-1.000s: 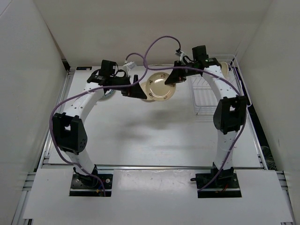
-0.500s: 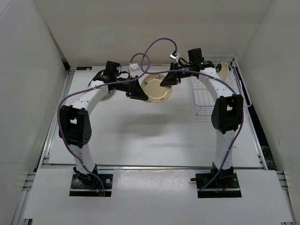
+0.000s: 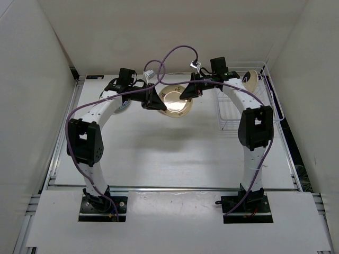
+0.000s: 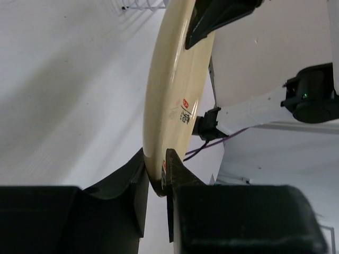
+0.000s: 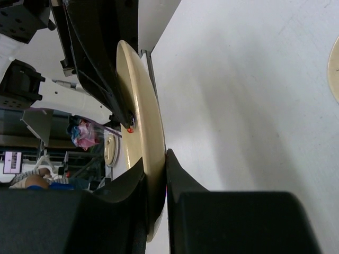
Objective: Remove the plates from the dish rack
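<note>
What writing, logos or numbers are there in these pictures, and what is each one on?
On the plate front, a mark: red stamp and black brush strokes, too blurred to read.
At the plate's rim, another printed motif: red and white, too small to read.
Nothing else shows readable text.
</note>
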